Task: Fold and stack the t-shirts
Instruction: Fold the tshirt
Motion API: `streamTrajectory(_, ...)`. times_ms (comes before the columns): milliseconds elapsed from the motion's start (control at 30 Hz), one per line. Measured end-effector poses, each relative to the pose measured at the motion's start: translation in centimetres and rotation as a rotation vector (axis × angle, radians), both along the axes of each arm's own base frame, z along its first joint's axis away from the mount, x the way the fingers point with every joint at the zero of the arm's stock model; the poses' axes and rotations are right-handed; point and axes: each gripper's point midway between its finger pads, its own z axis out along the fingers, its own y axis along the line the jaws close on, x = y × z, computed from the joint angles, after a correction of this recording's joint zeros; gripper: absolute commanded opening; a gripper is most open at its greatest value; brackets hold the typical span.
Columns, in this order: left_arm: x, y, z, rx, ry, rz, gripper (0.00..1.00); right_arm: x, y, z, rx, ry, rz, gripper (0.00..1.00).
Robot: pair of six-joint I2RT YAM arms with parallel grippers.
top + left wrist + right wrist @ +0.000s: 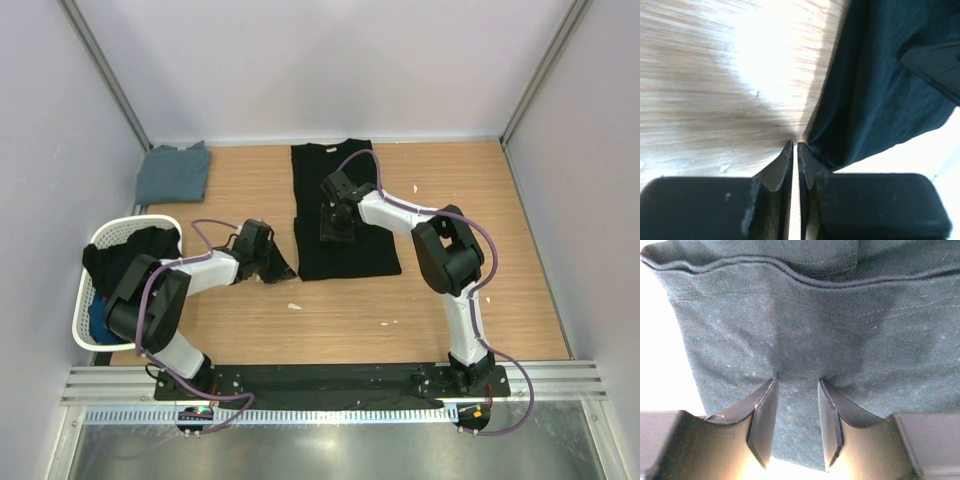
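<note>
- Black t-shirt point(315, 180) point(790, 330) point(875, 90) lies flat on the wooden table point(250, 190) point(715, 75), in the middle towards the far side. It forms a long rectangle running from the back edge towards the arms.
- Right gripper point(336, 232) point(797, 381) sits on the middle of this shirt. Its fingers point(762, 415) are apart, tips down on the fabric, with cloth stretched between them. A stitched hem runs across the wrist view just beyond the tips.
- Left gripper point(275, 262) point(794, 145) is at the shirt's near left corner, low over the wood. Its fingers point(777, 170) are drawn together, with only a sliver of light between them. No cloth shows in that sliver, and the shirt's edge lies right against the tip of one finger.
- Slate grey-blue t-shirt point(175, 170) lies folded in the far left corner of the table, well apart from the black one and from both grippers.
- White plastic laundry basket point(82, 300) stands at the left edge, beside the left arm. Dark clothing point(140, 250) is heaped in it and spills over the rim, and a patch of blue shows lower down inside.
- Small white scraps point(294, 305) dot the bare wood near the black shirt's near edge.
</note>
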Motion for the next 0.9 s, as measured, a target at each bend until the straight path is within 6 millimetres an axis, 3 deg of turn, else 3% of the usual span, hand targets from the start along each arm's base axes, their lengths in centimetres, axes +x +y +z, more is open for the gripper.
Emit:
streamTrajectory(200, -1.0, 1.1, 0.4, 0.063, 0.002, -0.045, 0.08, 0.0, -0.1, 0.0, -0.005, 0.000, -0.002, 0.43)
streamTrajectory(333, -1.0, 1.3, 2.7, 0.073, -0.086, -0.105, 0.13, 0.1, 0.0, 0.0, -0.005, 0.001, -0.001, 0.43)
streamTrajectory(500, -0.1, 0.4, 5.2, 0.054, -0.240, -0.223, 0.27, 0.0, -0.1, 0.0, -0.005, 0.001, -0.001, 0.43)
streamTrajectory(567, -0.2, 0.0, 5.2, 0.048, -0.252, -0.262, 0.36, 0.0, -0.1, 0.0, -0.005, 0.001, -0.001, 0.43)
streamTrajectory(600, -0.2, -0.2, 5.1, 0.048, -0.255, -0.281, 0.46, 0.0, 0.0, 0.0, -0.005, 0.002, -0.001, 0.43)
streamTrajectory(667, -0.2, -0.8, 4.8, 0.049, -0.252, -0.309, 0.50, 0.0, 0.0, 0.0, -0.005, 0.002, -0.001, 0.43)
streamTrajectory(733, -0.2, -1.4, 4.2, 0.053, -0.241, -0.334, 0.49, 0.0, 0.0, 0.0, -0.005, 0.001, -0.001, 0.42)
streamTrajectory(900, 0.6, -2.6, 2.8, 0.091, -0.194, -0.350, 0.25, 0.0, -0.1, -0.1, -0.003, 0.002, -0.005, 0.42)
